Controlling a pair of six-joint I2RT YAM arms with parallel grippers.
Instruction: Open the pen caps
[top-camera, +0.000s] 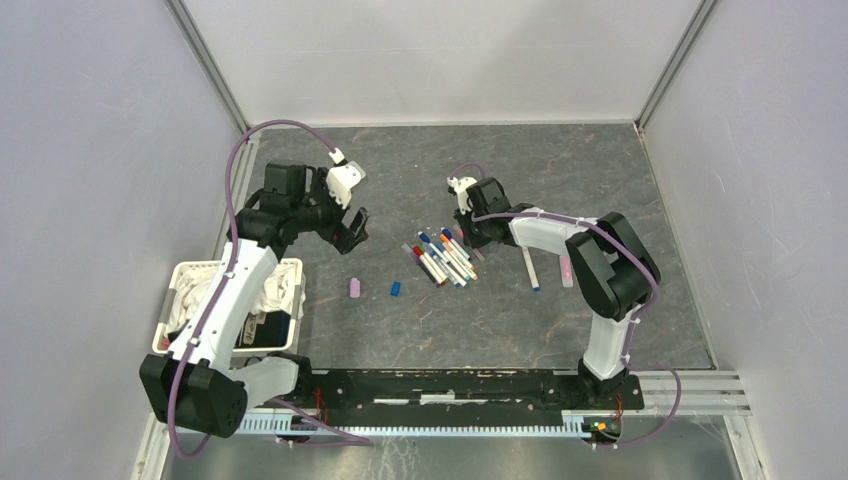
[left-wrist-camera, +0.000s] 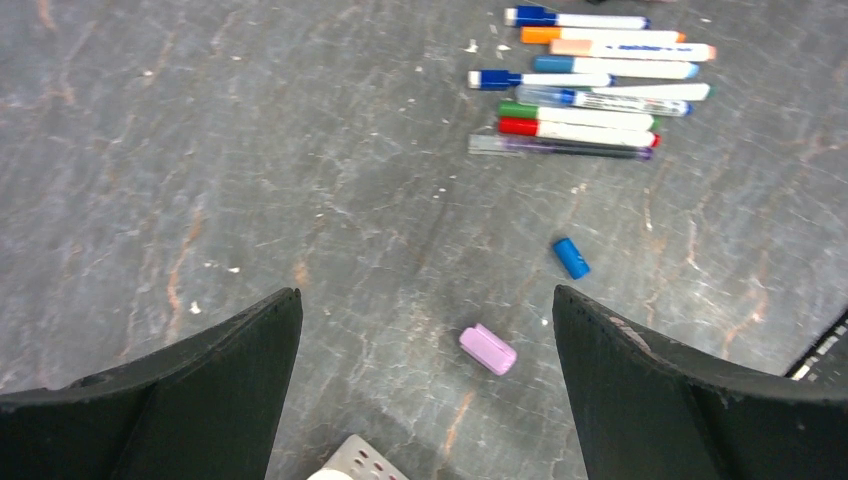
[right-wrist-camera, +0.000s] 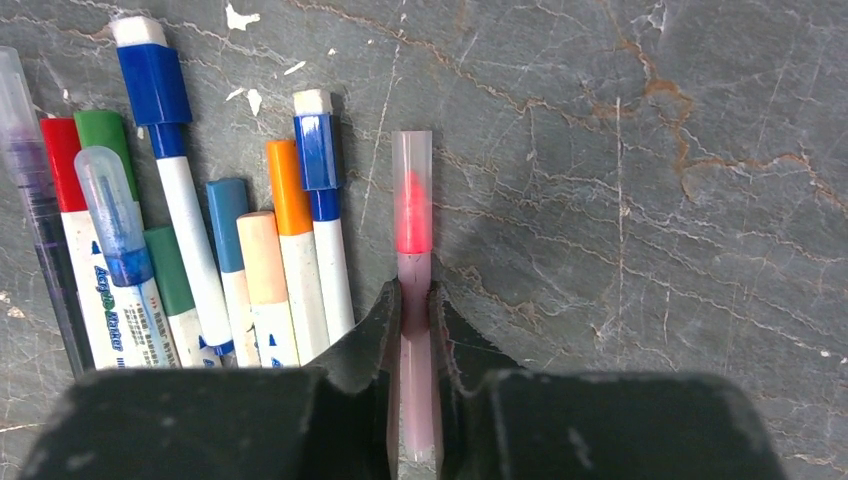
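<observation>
Near the middle of the table (top-camera: 560, 170), right gripper (right-wrist-camera: 415, 300) pinches a clear-capped pink pen (right-wrist-camera: 412, 215), unreadable from overhead; left gripper (left-wrist-camera: 425, 292) gapes wide.

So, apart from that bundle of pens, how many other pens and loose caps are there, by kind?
Loose caps: 2, the lilac cap and the blue cap
Stray pens lying to the right: 2, the blue-tipped pen and the pale pink pen
Pens held: 1, the clear-capped pink pen in the right gripper
Total: 5
</observation>
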